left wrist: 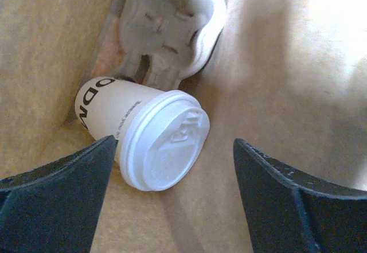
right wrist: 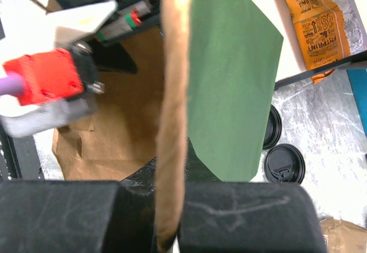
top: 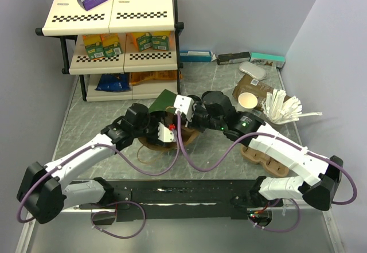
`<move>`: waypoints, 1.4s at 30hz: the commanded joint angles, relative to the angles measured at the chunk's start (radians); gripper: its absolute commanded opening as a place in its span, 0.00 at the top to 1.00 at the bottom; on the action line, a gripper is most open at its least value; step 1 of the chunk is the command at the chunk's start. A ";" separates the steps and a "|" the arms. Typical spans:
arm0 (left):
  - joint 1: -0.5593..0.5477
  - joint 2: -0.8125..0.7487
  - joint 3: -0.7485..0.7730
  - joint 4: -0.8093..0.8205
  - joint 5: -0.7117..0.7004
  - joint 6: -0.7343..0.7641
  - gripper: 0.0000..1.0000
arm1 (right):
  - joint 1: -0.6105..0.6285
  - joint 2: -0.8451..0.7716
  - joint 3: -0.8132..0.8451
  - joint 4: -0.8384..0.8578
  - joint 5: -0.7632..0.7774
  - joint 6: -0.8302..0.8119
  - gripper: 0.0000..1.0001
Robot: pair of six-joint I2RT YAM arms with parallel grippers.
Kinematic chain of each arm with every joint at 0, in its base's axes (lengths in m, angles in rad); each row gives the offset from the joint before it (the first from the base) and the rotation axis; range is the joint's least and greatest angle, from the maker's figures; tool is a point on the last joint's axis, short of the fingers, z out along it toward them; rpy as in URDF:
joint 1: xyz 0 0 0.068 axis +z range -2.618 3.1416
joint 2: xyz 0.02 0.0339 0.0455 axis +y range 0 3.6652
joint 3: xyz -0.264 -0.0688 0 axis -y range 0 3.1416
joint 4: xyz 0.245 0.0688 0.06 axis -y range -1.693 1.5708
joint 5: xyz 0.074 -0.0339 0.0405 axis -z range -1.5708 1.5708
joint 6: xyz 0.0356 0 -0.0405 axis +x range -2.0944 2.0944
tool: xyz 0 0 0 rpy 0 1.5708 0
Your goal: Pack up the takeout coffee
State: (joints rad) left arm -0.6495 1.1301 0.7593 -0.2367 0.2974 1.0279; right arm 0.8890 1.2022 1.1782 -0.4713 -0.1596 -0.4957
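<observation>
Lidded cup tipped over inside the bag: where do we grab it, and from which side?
Take the cup by its paper wall just behind the lid, coming down through the bag mouth and squeezing across the barrel. It lies on its side, base pointing at the bag wall, and the lid could pop off if squeezed.

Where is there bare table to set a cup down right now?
Bare table lies left of the paper bag, before the shelf; another strip lies just before the boxes. The right is crowded: open cup, stick tumbler, pulp tray.
</observation>
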 commanded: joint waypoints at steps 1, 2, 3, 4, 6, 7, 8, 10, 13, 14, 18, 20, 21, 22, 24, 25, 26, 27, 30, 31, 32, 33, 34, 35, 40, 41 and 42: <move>0.008 0.051 0.006 0.089 -0.060 0.029 0.14 | -0.005 -0.012 0.040 0.005 -0.070 -0.026 1.00; 0.008 0.059 0.003 0.108 -0.063 0.055 0.14 | -0.007 -0.013 0.040 0.010 -0.078 -0.030 1.00; 0.008 0.066 -0.006 0.120 -0.061 0.069 0.16 | -0.010 -0.013 0.040 0.011 -0.086 -0.032 1.00; 0.008 0.069 -0.012 0.132 -0.064 0.083 0.16 | -0.015 -0.018 0.038 0.019 -0.098 -0.032 1.00; 0.008 0.089 -0.015 0.169 -0.078 0.104 0.18 | -0.019 -0.021 0.038 0.025 -0.110 -0.038 1.00; 0.008 0.095 -0.014 0.180 -0.081 0.104 0.19 | -0.021 -0.026 0.038 0.026 -0.127 -0.040 1.00; 0.008 0.102 -0.009 0.188 -0.084 0.115 0.20 | -0.025 -0.026 0.038 0.025 -0.139 -0.040 1.00; 0.008 0.115 -0.008 0.204 -0.083 0.130 0.23 | -0.033 -0.027 0.040 0.023 -0.164 -0.044 1.00; 0.008 0.132 0.003 0.200 -0.076 0.153 0.34 | -0.041 -0.023 0.046 0.017 -0.176 -0.053 1.00; 0.008 0.138 0.008 0.195 -0.073 0.156 0.39 | -0.041 -0.021 0.047 0.016 -0.184 -0.055 1.00; 0.008 0.152 0.031 0.130 -0.072 0.153 0.57 | -0.047 -0.021 0.051 0.013 -0.185 -0.058 1.00; 0.008 0.151 0.051 0.091 -0.064 0.149 0.67 | -0.047 -0.021 0.052 0.013 -0.176 -0.053 1.00; 0.008 0.149 0.057 0.058 -0.058 0.138 0.69 | -0.047 -0.021 0.052 0.013 -0.175 -0.052 1.00; 0.010 0.145 0.067 0.042 -0.057 0.129 0.76 | -0.047 -0.021 0.052 0.013 -0.173 -0.049 1.00; 0.013 0.137 0.083 0.002 -0.040 0.115 0.78 | -0.048 -0.018 0.052 0.016 -0.169 -0.043 1.00; 0.016 0.134 0.093 -0.022 -0.032 0.106 0.79 | -0.047 -0.015 0.055 0.017 -0.164 -0.035 1.00; 0.019 0.126 0.101 -0.038 -0.024 0.101 0.80 | -0.050 -0.010 0.057 0.016 -0.156 -0.032 1.00; 0.021 0.123 0.107 -0.053 -0.017 0.092 0.81 | -0.050 -0.007 0.060 0.013 -0.155 -0.030 1.00; 0.025 0.112 0.133 -0.116 0.011 0.074 0.87 | -0.056 0.002 0.063 0.017 -0.130 -0.015 1.00; 0.025 0.106 0.146 -0.128 0.025 0.067 0.91 | -0.055 0.003 0.066 0.016 -0.124 -0.007 1.00; 0.025 0.099 0.153 -0.156 0.034 0.063 0.92 | -0.058 0.010 0.067 0.014 -0.120 -0.004 1.00; 0.025 0.094 0.164 -0.171 0.045 0.052 0.93 | -0.061 0.011 0.069 0.014 -0.106 -0.003 1.00; 0.027 0.085 0.182 -0.185 0.054 0.047 0.96 | -0.064 0.016 0.072 0.016 -0.098 0.002 1.00; 0.025 0.082 0.193 -0.214 0.071 0.040 0.97 | -0.065 0.020 0.074 0.014 -0.090 0.002 1.00; 0.025 0.102 0.304 -0.328 0.144 -0.032 0.99 | -0.070 0.034 0.072 0.016 -0.074 -0.017 1.00; 0.025 0.111 0.325 -0.349 0.181 -0.043 0.99 | -0.070 0.040 0.072 0.011 -0.069 -0.020 1.00; 0.025 0.120 0.365 -0.390 0.195 -0.073 0.99 | -0.068 0.046 0.074 0.007 -0.066 -0.020 1.00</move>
State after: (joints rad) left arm -0.6304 1.2411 1.0065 -0.4919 0.3649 1.0435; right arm 0.8284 1.2331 1.2114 -0.4793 -0.2470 -0.5148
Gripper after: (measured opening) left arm 0.273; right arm 0.013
